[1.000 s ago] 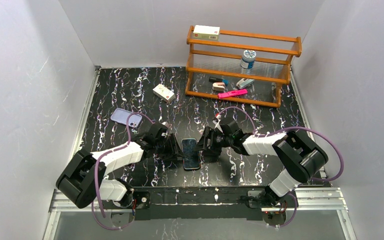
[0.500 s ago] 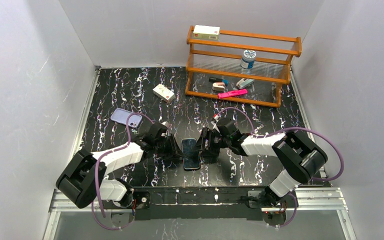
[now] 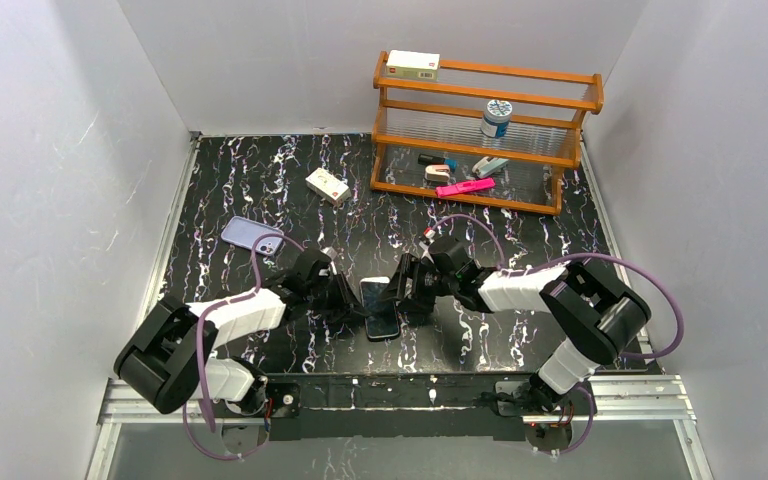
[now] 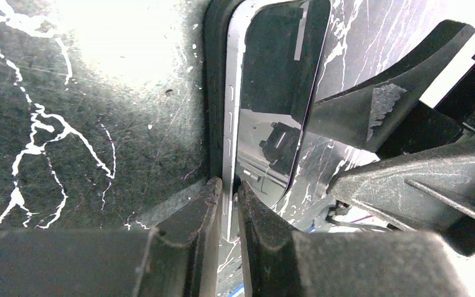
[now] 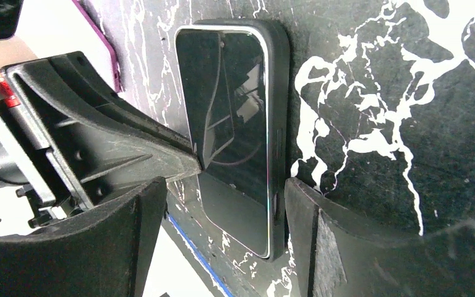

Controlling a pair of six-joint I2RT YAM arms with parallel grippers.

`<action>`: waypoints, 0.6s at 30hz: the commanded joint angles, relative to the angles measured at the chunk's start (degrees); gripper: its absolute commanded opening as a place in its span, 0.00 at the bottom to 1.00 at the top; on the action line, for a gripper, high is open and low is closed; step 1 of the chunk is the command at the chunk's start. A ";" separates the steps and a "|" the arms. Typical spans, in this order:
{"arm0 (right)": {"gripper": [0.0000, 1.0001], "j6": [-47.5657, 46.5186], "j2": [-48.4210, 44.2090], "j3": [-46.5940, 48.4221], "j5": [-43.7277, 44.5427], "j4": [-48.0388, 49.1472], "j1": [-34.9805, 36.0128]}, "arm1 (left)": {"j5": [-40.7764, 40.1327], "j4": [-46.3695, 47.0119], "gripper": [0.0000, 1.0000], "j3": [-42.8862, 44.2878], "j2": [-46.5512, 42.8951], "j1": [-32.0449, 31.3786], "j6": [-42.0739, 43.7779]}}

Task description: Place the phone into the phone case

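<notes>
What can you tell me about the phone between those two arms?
The phone is a slim rectangle with a glossy dark screen that mirrors the arms and a thin silvery rim bearing side buttons. It lies screen up on the table, seated in a black shell, with one long edge seemingly raised. The left gripper pinches that edge; the right gripper straddles it, open.

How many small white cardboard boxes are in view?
2. One small white box lies atop the orange wooden rack; the other sits on the black marbled table, left of the rack. None looks hidden.
</notes>
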 commanded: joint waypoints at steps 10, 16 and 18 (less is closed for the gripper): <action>0.77 12.09 -0.25 -5.40 -10.77 32.57 0.43 | 3.16 0.57 0.16 -3.13 -0.19 1.94 -2.29; 0.76 11.55 0.69 -5.97 -10.72 30.73 0.44 | 2.62 -0.46 0.16 -2.20 -0.70 1.94 -1.49; 0.75 11.18 1.34 -6.40 -10.47 29.96 0.38 | 2.76 -0.32 0.16 -2.11 -0.72 1.94 -1.42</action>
